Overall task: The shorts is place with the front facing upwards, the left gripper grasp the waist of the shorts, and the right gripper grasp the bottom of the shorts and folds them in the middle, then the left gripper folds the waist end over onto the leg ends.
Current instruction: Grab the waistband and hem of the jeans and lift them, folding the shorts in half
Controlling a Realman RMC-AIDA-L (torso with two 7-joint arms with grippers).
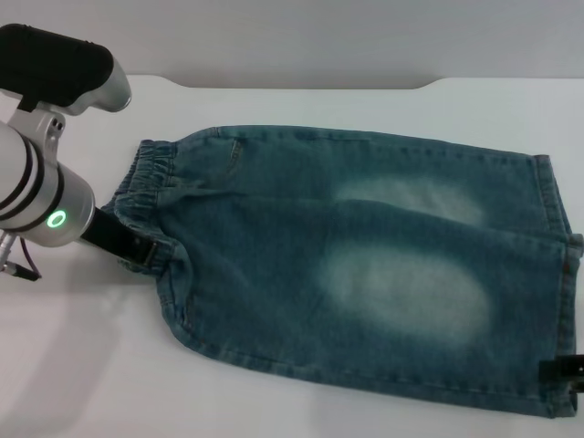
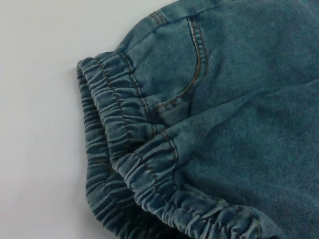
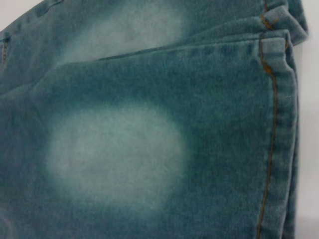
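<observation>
The blue-green denim shorts lie flat across the white table, with pale faded patches on both legs. The gathered waist of the shorts is at the left and fills the left wrist view beside a curved pocket seam. The bottom of the shorts, its straight stitched hems, is at the right and shows in the right wrist view. My left gripper sits at the near end of the waistband, touching it. Only a black tip of my right gripper shows, at the near hem corner.
The white table extends to the left of and in front of the shorts. Its far edge runs close behind them. The left arm's white body with a green light hangs over the table's left side.
</observation>
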